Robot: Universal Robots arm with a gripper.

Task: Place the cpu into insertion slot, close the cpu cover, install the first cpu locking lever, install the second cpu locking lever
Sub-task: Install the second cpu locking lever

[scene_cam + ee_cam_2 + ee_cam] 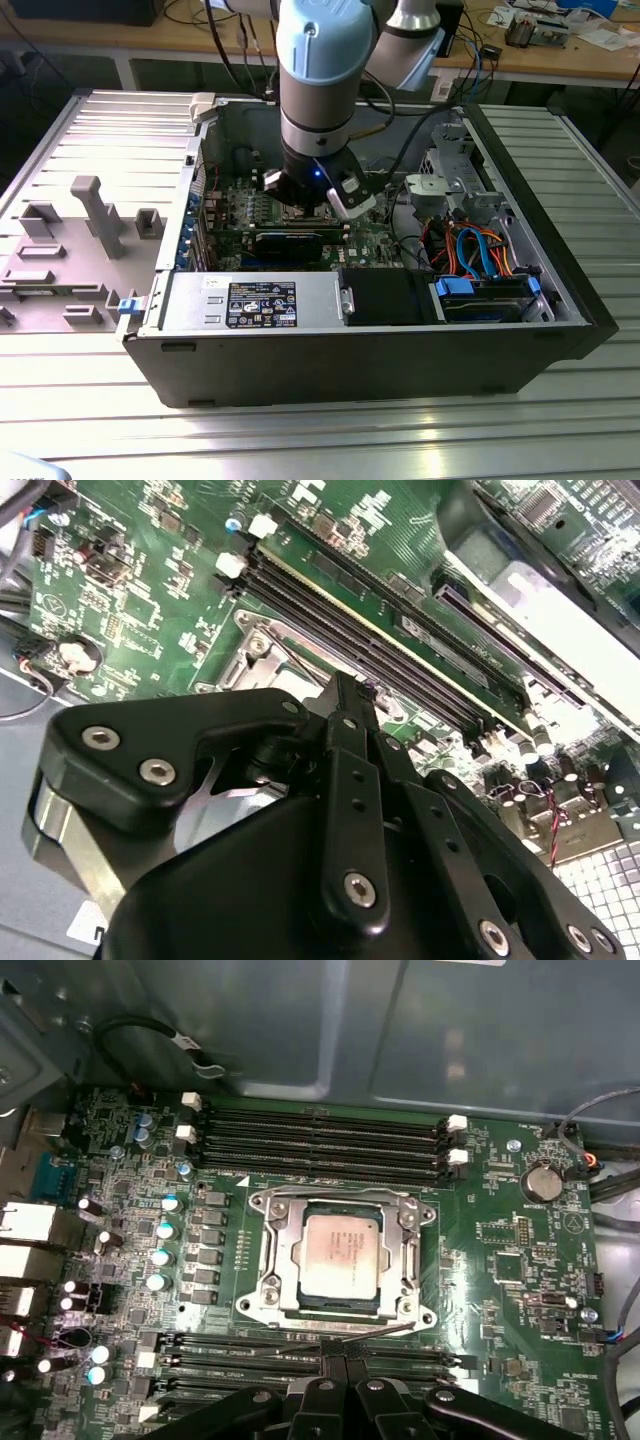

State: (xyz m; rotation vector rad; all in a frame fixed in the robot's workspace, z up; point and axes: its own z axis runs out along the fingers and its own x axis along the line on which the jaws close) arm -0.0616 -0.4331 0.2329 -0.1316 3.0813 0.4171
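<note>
CPU point(341, 1253) seated in insertion slot point(268, 1290), cpu cover point(416, 1250) down over it, just ahead of gripper point(335, 1358); fingers pinched together, empty, for pressing levers.

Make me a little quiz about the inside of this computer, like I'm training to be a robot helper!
1. True or false: the cpu sits in the window of the cpu cover.
2. The motherboard is: A green, B red, C white.
3. In the first wrist view, which is nearer the hand: the cpu or the round battery?

Key: 1 true; 2 A; 3 the cpu.
</note>
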